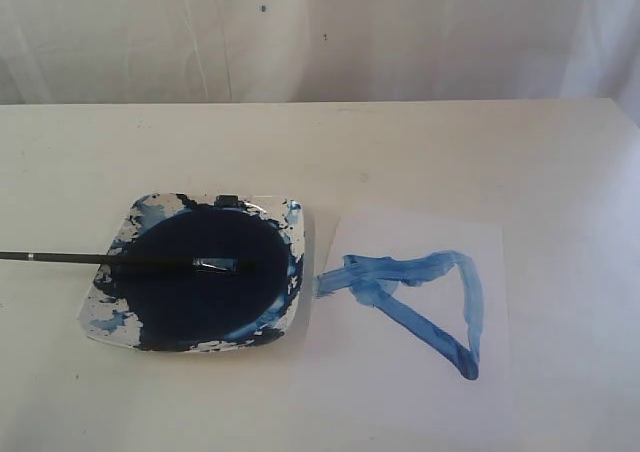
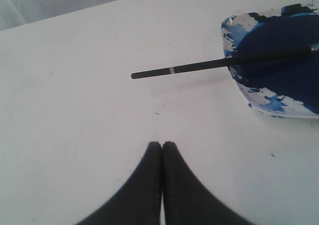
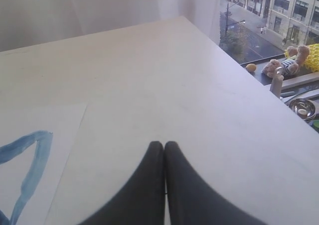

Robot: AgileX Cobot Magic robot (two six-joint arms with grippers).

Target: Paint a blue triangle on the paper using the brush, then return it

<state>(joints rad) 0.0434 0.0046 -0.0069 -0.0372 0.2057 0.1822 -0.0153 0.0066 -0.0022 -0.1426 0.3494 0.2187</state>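
Observation:
A rough blue triangle (image 1: 420, 297) of thick strokes is painted on the white paper (image 1: 410, 372), right of the paint dish (image 1: 290, 307). The black-handled brush (image 1: 60, 258) lies across the dish with its tip in the dark navy pool, handle sticking out to the left. In the left wrist view the brush (image 2: 199, 67) rests apart from my left gripper (image 2: 162, 144), which is shut and empty. My right gripper (image 3: 164, 144) is shut and empty over bare table beside the paper (image 3: 30, 185), with part of the triangle (image 3: 27, 170) showing. Neither gripper appears in the exterior view.
The dish (image 2: 239, 83) is white, splattered with blue. A white curtain hangs behind the table. The table's right edge drops off to a window with a street view, toys and a metal bowl (image 3: 301, 107).

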